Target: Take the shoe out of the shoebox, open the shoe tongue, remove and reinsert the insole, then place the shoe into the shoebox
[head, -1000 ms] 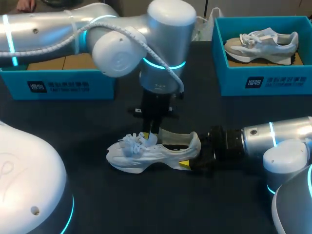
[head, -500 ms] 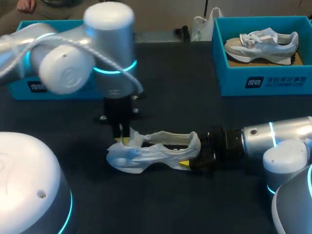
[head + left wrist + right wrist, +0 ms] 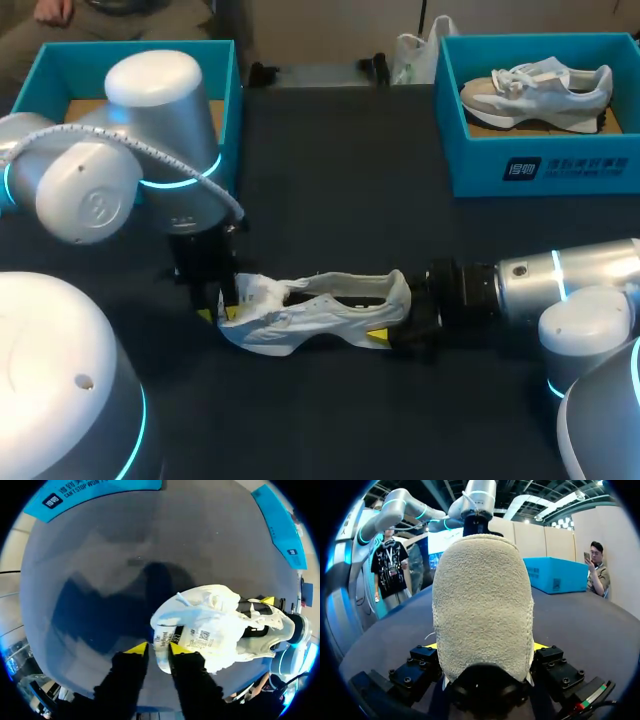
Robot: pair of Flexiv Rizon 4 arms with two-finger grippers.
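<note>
- Head view: the shoe point(image 3: 320, 318) stands on its sole on the table point(image 3: 330, 180), at about 6 o'clock from the table's middle, with the toe toward 9 o'clock. It is out of the box. My left gripper point(image 3: 220, 312) is at the toe end and has the shoe tongue point(image 3: 255, 292), which is lifted and bent toward the toe. My right gripper point(image 3: 398, 322) comes in from 3 o'clock and is at the heel
- Left wrist view: the left gripper's two yellow tips are only a narrow gap apart, and they pinch the label end of the tongue from both sides. The rest of the shoe lies ahead of the fingers
- Right wrist view: the heel fills the space between the fingers, which stand wide apart. The yellow tips just show at each side of the heel, pressed on it, so this gripper grips the shoe
- Step, as I judge it: opening the tongue. I cannot tell from here whether the insole is inside. Next the left gripper should let the tongue go and reach into the opening for the insole, while the right one steadies the heel
- In the way: the tongue may fall back over the opening, and the laces lie loose around it
- Around: the empty shoebox point(image 3: 130, 48) is at 10 o'clock, partly behind my left arm. A second shoebox point(image 3: 540, 165) at 2 o'clock holds another shoe point(image 3: 540, 88), well apart
</note>
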